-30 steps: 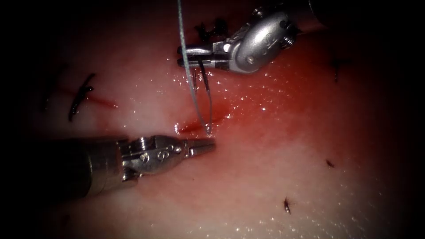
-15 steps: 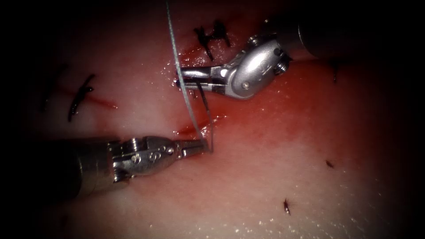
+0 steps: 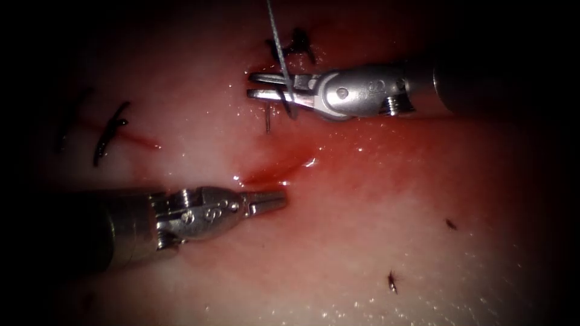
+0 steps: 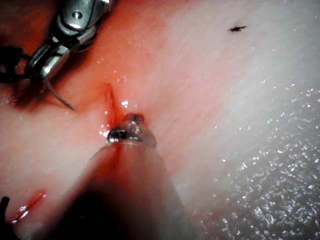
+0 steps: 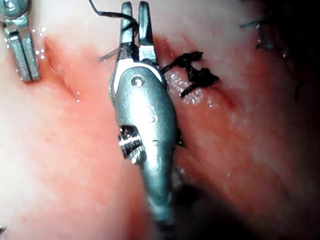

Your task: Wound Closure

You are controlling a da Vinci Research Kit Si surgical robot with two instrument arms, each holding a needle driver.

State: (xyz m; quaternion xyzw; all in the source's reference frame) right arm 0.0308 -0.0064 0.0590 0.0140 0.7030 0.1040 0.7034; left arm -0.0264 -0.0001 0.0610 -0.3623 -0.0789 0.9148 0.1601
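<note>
My right tool (image 3: 251, 85) lies above the cut (image 3: 275, 172), its jaws parted, with thread looped around them. A short thread end shows below the jaws. Thread (image 3: 275, 33) runs from those jaws up and out of view. My left tool (image 3: 283, 198) rests just below the cut's left end, jaws shut and holding nothing. In the left wrist view its tip (image 4: 131, 127) sits by the cut (image 4: 111, 102), with the right tool (image 4: 55, 55) beyond. The right wrist view shows the right tool (image 5: 135, 6) with its jaws parted and dark thread across them.
A dark knotted stitch (image 3: 293, 42) sits just above the right tool, seen also as a black knot (image 5: 192, 70). An older stitch (image 3: 109, 130) lies far left. Red fluid (image 3: 362, 151) wets the tissue right of the cut. Short cut thread ends (image 3: 392, 281) lie lower right.
The right tool swung level and lifted the thread up, away from the cut, where its loop had been beside the left jaws. The left tool stayed almost in place.
</note>
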